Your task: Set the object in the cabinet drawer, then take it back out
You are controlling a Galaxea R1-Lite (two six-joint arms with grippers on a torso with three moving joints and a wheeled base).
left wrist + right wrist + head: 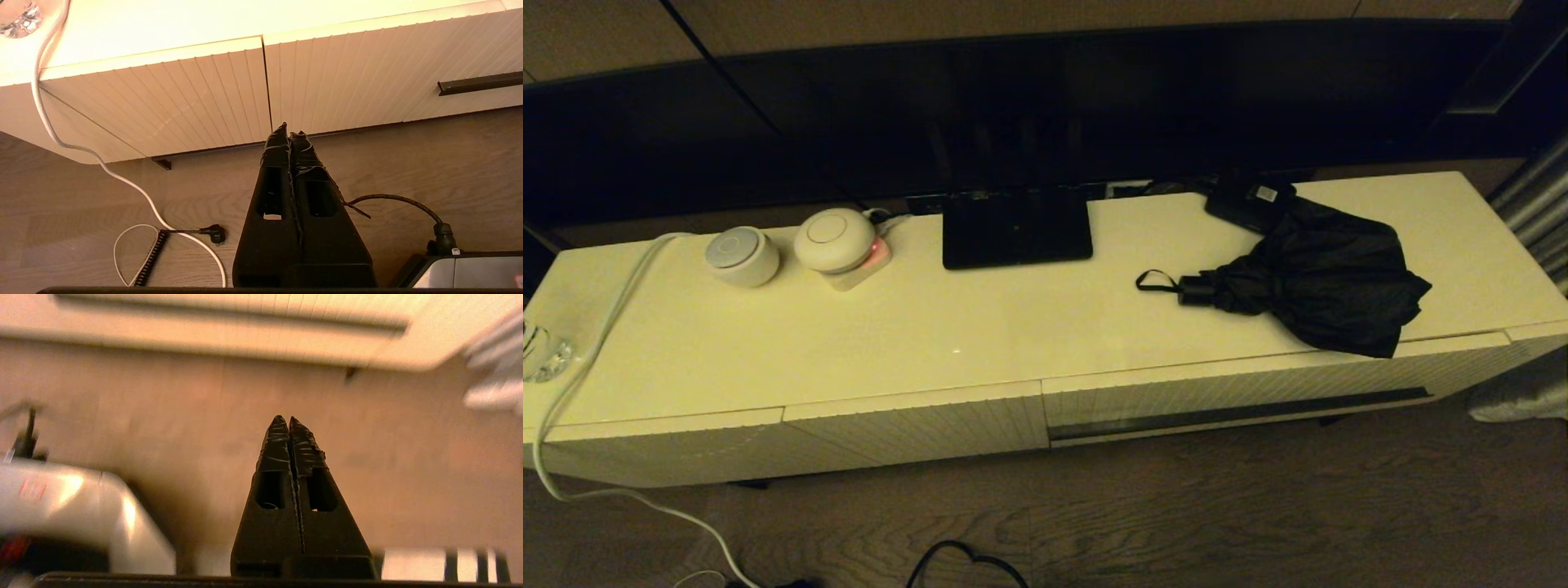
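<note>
The umbrella (1319, 273) lies on the cabinet top (980, 327) at about 3 o'clock in the head view, its baggy black fabric spread toward the front edge, its short handle and wrist loop (1156, 282) pointing toward 9 o'clock. Its far end touches or overlaps the small black box (1250, 200) with a white label, at its 11 o'clock. Directly below it, at its 6 o'clock, the drawer (1241, 392) is shut, its dark handle strip (1241, 412) running along the ribbed front. Neither arm shows in the head view. The left gripper (289, 131) hangs low above the wooden floor (408, 163), fingers pressed together and empty, tips aimed at the seam between two ribbed panels left of the drawer; the umbrella is well apart from it, up on the top and out of that view. The right gripper (284, 418) is likewise closed on nothing, low over the floor, with the drawer's strip (229, 312) at its 12 o'clock; the umbrella does not show there either. A flat black stand (1015, 229), two round white devices (788, 243) and a white cable (596, 343) also sit on the top.
</note>
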